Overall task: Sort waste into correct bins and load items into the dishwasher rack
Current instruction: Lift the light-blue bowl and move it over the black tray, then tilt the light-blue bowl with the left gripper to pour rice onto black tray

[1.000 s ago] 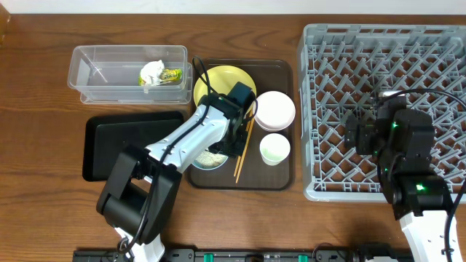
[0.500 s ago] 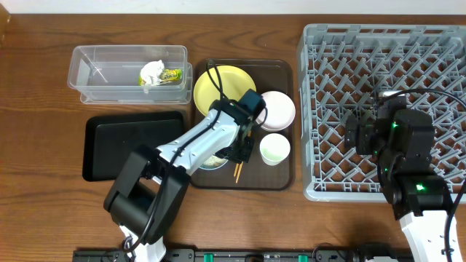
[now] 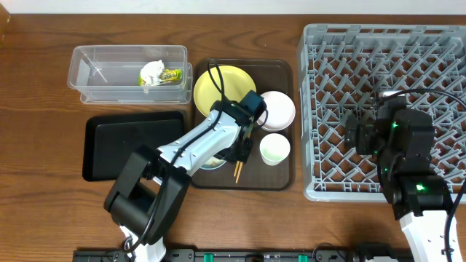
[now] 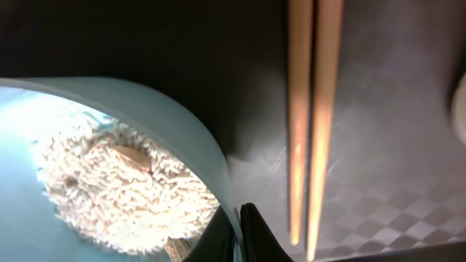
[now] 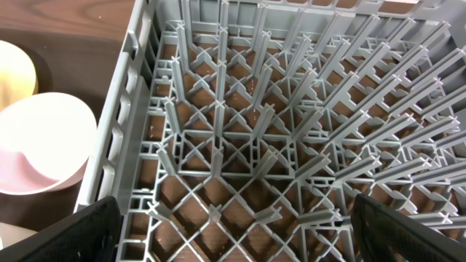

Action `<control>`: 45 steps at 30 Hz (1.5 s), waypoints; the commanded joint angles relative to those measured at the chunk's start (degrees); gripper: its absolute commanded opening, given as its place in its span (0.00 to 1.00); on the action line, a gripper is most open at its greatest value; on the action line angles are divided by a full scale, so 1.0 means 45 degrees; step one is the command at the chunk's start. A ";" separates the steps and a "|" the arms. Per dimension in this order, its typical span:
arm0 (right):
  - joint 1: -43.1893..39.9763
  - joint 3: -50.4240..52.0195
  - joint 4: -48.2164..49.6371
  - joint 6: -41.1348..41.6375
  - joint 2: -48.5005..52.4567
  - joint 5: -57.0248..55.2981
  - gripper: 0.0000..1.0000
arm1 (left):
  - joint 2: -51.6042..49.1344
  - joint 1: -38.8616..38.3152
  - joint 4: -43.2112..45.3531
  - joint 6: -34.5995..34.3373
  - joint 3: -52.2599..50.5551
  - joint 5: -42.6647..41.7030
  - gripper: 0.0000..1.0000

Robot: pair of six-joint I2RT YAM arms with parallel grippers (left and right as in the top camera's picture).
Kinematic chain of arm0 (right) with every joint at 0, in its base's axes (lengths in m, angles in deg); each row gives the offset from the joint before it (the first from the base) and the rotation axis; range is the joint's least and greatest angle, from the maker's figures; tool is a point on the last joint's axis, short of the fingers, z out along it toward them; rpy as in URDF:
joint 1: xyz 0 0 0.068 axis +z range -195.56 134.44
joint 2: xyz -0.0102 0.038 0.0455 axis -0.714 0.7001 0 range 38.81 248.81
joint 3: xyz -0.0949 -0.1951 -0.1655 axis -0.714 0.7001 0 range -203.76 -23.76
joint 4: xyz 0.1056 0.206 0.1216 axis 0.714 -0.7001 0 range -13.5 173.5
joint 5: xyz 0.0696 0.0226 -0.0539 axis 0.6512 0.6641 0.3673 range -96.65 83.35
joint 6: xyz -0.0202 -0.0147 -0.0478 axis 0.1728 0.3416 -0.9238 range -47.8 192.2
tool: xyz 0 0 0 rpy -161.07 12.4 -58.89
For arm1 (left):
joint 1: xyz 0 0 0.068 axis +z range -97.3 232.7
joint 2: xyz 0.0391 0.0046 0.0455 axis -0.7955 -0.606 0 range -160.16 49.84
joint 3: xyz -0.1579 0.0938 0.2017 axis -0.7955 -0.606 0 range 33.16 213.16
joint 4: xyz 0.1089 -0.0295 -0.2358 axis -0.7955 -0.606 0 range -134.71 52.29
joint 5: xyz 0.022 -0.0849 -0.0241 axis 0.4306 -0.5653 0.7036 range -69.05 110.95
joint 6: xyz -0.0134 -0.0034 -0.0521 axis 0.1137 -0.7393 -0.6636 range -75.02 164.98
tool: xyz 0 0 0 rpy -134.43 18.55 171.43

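My left gripper (image 4: 239, 236) is shut on the rim of the light blue bowl (image 4: 164, 120), which holds white rice grains (image 4: 124, 193); in the overhead view the bowl (image 3: 211, 161) sits on the brown tray, mostly under my arm. The wooden chopsticks (image 4: 313, 116) lie just right of it (image 3: 240, 164). The yellow plate (image 3: 218, 84), white-pinkish bowl (image 3: 277, 109) and pale green cup (image 3: 274, 149) are on the same tray. The tissue (image 3: 151, 72) and snack wrapper (image 3: 172, 74) lie in the clear box (image 3: 95, 73). My right gripper (image 5: 233, 233) is open above the grey rack (image 3: 437, 44).
The black tray (image 3: 131, 145) lies left of the brown serving tray (image 3: 280, 178). The rack's pegs (image 5: 291, 109) fill the right wrist view, with the white-pinkish bowl (image 5: 36, 145) at its left edge.
My left arm moved right and down over the blue bowl a second ago; since half a second ago its gripper has closed. The right arm is still.
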 commanded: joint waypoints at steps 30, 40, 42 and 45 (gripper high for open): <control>0.0121 -0.0277 -0.0015 0.0073 -0.0019 0.0097 0.99 | 0.3662 0.8806 -0.1093 0.4867 0.0272 -0.8932 0.06; 0.0121 -0.0277 -0.0039 0.0073 -0.0019 0.0097 0.99 | 0.1904 1.2128 -0.1258 0.6266 -0.0146 -1.4800 0.06; 0.0121 -0.0277 -0.0034 0.0073 -0.0019 0.0092 0.99 | 0.1486 1.2541 -0.1336 0.6271 -0.0146 -1.5854 0.06; 0.0121 -0.0277 -0.0039 0.0073 -0.0019 0.0092 0.99 | 0.1064 1.3002 -0.1345 0.6266 -0.0155 -1.7184 0.06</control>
